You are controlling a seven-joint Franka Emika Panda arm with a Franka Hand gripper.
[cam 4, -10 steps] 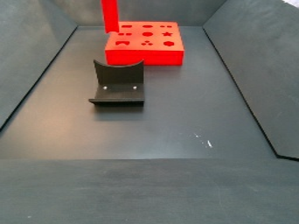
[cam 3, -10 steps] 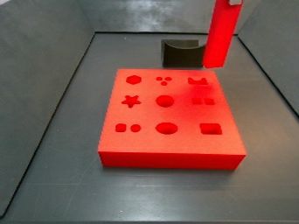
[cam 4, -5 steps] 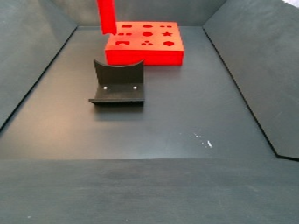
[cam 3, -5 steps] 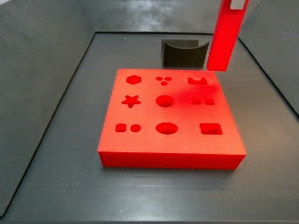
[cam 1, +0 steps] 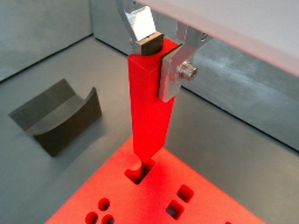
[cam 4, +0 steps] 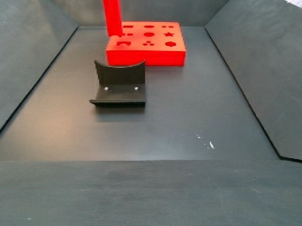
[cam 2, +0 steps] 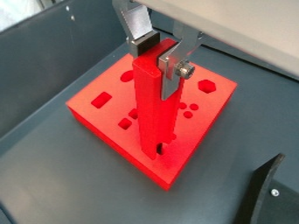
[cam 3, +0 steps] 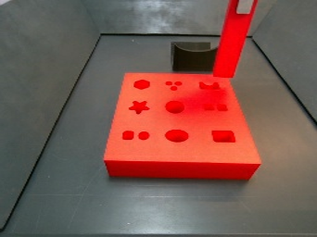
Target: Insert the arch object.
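Note:
My gripper (cam 1: 160,57) is shut on the top end of the arch object (cam 1: 149,114), a long bright-red bar hanging upright; both also show in a wrist view (cam 2: 158,57) (cam 2: 152,105). The bar's notched lower end hangs at the arch-shaped hole (cam 3: 210,86) near the far edge of the red board (cam 3: 180,157). I cannot tell whether it has entered the hole. In both side views the bar (cam 3: 231,42) (cam 4: 112,16) rises past the frame's upper edge, with the gripper almost wholly out of view.
The dark fixture (cam 4: 118,84) stands on the grey floor behind the red board (cam 4: 147,58); it also shows in a side view (cam 3: 192,54) and in both wrist views (cam 1: 59,114) (cam 2: 271,188). Sloping grey walls enclose the floor.
The bar has shifted slightly sideways and dropped a little toward the board. The gripper has stayed shut on it.

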